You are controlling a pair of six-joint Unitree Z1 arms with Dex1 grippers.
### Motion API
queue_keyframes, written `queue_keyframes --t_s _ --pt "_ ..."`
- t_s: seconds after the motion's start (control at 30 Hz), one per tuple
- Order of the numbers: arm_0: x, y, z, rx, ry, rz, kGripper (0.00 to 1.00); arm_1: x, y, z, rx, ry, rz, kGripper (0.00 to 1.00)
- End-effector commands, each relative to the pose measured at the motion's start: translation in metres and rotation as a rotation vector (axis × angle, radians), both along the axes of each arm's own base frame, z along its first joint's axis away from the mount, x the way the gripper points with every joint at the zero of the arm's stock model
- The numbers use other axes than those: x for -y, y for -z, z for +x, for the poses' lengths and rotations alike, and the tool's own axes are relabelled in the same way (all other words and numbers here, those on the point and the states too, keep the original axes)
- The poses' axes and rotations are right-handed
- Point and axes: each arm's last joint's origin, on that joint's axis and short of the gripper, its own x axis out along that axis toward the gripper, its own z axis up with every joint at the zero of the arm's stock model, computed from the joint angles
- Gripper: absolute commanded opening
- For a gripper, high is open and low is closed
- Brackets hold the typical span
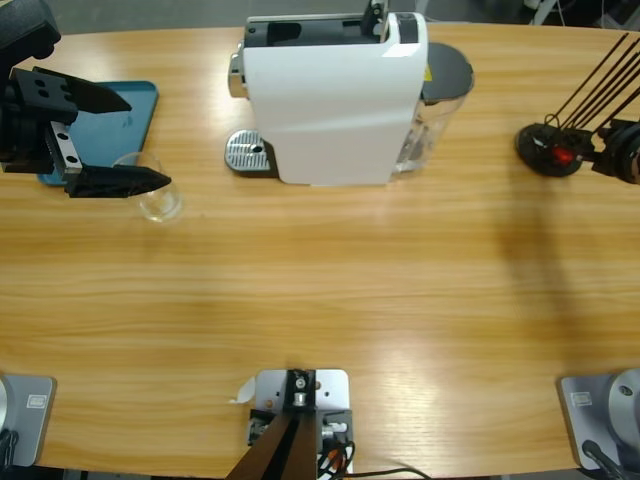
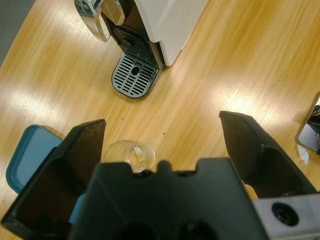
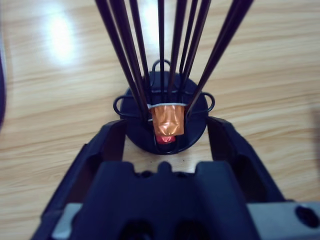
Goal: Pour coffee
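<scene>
The clear glass tumbler (image 1: pixel 158 200) stands upright on the wooden table (image 1: pixel 330 290), just in front of the blue tray (image 1: pixel 140 100) and to one side of the white coffee machine (image 1: pixel 335 95). In the high view the glass looks clear right through, the wood grain showing in its base; no dark coffee can be made out in it. In the left wrist view the tumbler (image 2: pixel 131 155) shows only a pale yellowish glint at its bottom, and part of it is hidden by the gripper's body.

The left gripper (image 1: pixel 118 140) hangs over the tumbler and the tray's edge with its jaws spread wide apart, the glass lying below the gap between the two. Ahead of it, the machine's perforated drip tray (image 2: pixel 134 76) sits bare below the chrome spout (image 2: pixel 95 22).

At the far side of the table, the right gripper (image 3: pixel 167 137) faces the black wire capsule holder (image 3: pixel 165 100), its jaws parted on either side of the holder's round base without touching it. One orange and one red capsule (image 3: pixel 168 120) sit low between the rods.
</scene>
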Motion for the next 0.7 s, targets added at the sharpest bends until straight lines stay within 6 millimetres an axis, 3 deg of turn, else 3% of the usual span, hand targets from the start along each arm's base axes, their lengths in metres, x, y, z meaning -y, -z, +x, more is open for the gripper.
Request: queue_keyframes --t_s 0.03,0.27,0.7 --pt "0.0063 0.0083 0.0064 -0.037 -0.010 0.027 1.000 0.0045 0.0144 -0.0047 -0.038 0.042 -0.023 0.632" --pt "0.0066 0.0088 0.0070 -0.044 -0.019 0.024 1.000 0.0054 0.0128 -0.0082 -0.028 0.041 -0.030 0.384" --pt "0.0057 0.0075 0.0058 -0.045 -0.024 0.017 1.000 0.0022 0.0191 -0.0028 -0.010 0.011 0.011 0.375"
